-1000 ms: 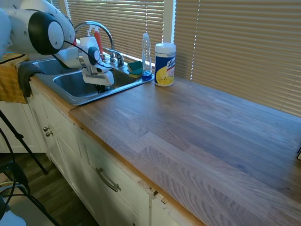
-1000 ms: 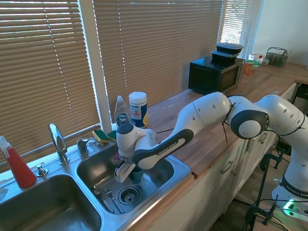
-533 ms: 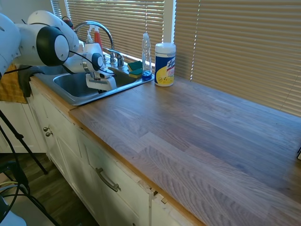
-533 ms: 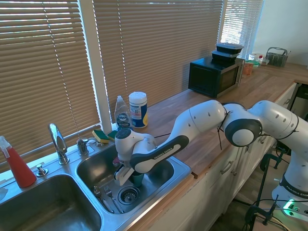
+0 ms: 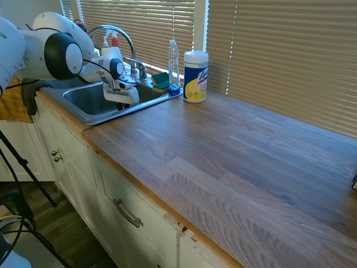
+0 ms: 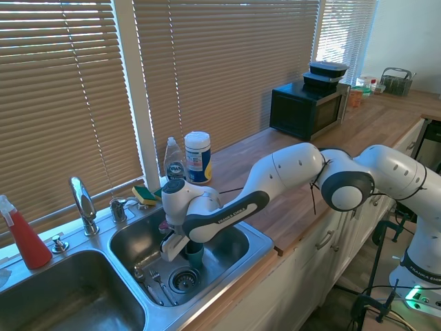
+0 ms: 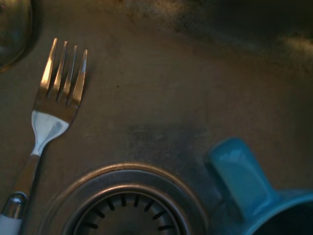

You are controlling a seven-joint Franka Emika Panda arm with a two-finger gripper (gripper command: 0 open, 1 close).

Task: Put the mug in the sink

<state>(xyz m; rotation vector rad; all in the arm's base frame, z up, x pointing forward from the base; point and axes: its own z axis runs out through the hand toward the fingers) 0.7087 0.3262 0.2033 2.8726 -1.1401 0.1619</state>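
Observation:
The teal-blue mug (image 6: 195, 254) stands upright in the right basin of the stainless sink (image 6: 231, 243), beside the drain (image 6: 184, 279). My gripper (image 6: 180, 248) hangs in that basin, right above and against the mug. The wrist view shows the mug's handle and rim (image 7: 244, 188) close to the drain (image 7: 122, 200) on the basin floor. From the first exterior view, my gripper (image 5: 121, 98) dips behind the sink's front rim (image 5: 111, 116) and the mug is hidden.
A fork (image 7: 54, 98) lies on the basin floor by the drain. The curved faucet (image 6: 81, 200) stands behind the basins. A sponge (image 6: 145, 195), a clear soap bottle (image 6: 173, 164) and a white wipes canister (image 6: 198, 157) sit at the sink's far corner. A red spray bottle (image 6: 24, 238) is at the left.
The gripper has dipped lower into the basin. The mug stays at about the same spot by the drain.

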